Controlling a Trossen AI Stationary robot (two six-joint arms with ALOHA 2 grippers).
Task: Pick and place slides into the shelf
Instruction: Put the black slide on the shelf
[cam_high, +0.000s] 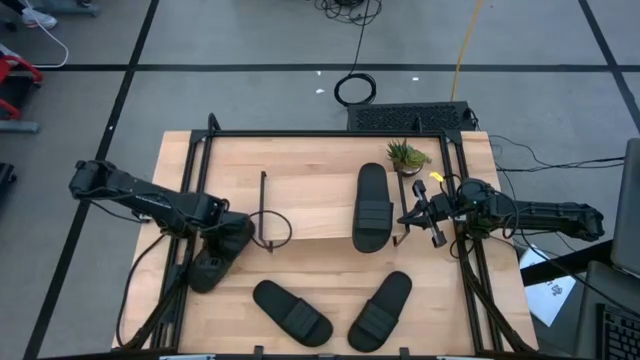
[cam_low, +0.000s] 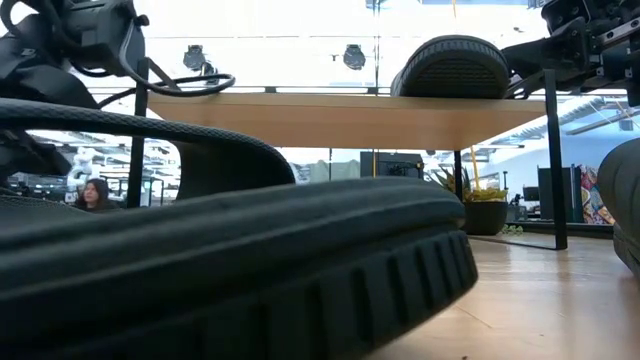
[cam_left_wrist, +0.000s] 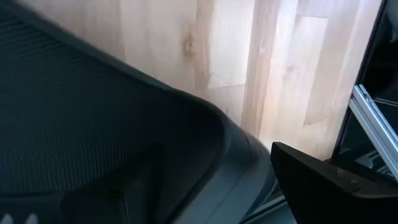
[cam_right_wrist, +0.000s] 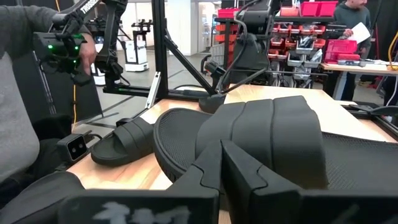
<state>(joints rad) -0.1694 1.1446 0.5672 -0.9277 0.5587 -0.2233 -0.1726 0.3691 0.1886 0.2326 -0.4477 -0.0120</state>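
Left gripper (cam_high: 225, 240) fingers spread wide about a slide (cam_high: 213, 262) left of the shelf (cam_high: 320, 190); right gripper (cam_high: 420, 213) fingers pressed together beside the shelved slide (cam_high: 371, 207); probably light, rubbery, flexible; the strap band suits gripping; two slides (cam_high: 291, 311) (cam_high: 381, 310) lie before the shelf.

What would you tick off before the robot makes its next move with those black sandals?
1. Left gripper placed on a slide: ok, it sits over the slide at the table's left edge.
2. That slide firmly gripped: cannot tell; the fingers stand wide and the slide is on the table.
3. Right gripper out of the way: ok, shut, beside the shelf's right end.
4. Room on the shelf: ok, only one slide lies on its top.
5. Slides left to move: not ok, two more lie on the table's front.
6. Potted plant clear of the path: ok, it stands behind the shelf.
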